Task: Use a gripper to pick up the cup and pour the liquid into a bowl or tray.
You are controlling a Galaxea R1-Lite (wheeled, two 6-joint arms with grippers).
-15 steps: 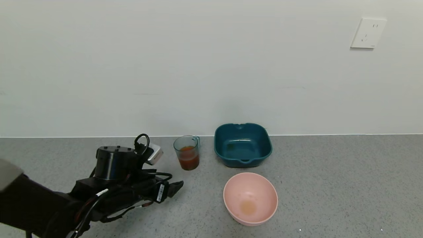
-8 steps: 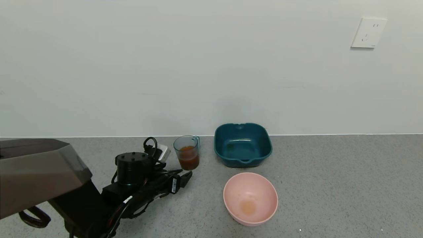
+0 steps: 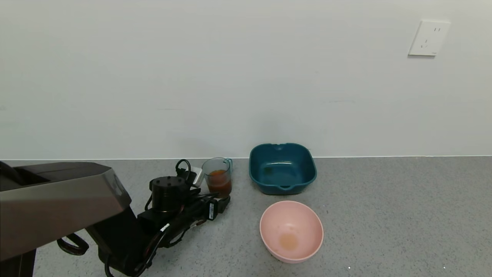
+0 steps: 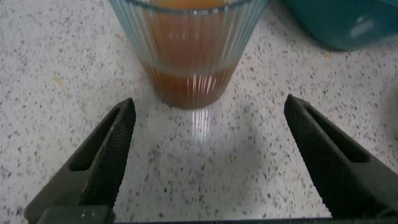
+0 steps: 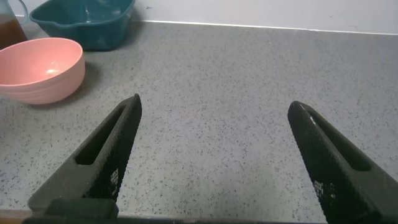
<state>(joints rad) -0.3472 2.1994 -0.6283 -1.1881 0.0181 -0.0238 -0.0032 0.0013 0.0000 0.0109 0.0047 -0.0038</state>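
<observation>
The ribbed blue-grey cup (image 3: 217, 169) stands upright near the wall, about half full of orange-red liquid (image 3: 219, 185). My left gripper (image 3: 220, 197) lies low on the counter just in front of the cup. In the left wrist view the cup (image 4: 189, 37) and its liquid (image 4: 186, 71) fill the space ahead, and the gripper (image 4: 208, 104) is open, its fingertips level with the cup's base and not touching it. The pink bowl (image 3: 291, 231) sits to the right, nearer me, with a small orange stain inside. My right gripper (image 5: 214, 104) is open and empty over bare counter.
A dark teal square basin (image 3: 282, 168) stands right of the cup against the wall. The right wrist view shows the pink bowl (image 5: 37, 65) and the basin (image 5: 87, 22) farther off. The wall runs close behind the cup. The grey counter stretches to the right.
My left arm has moved forward and to the right, bringing the open gripper from well short of the cup up to its base. Cup and bowls have not moved.
</observation>
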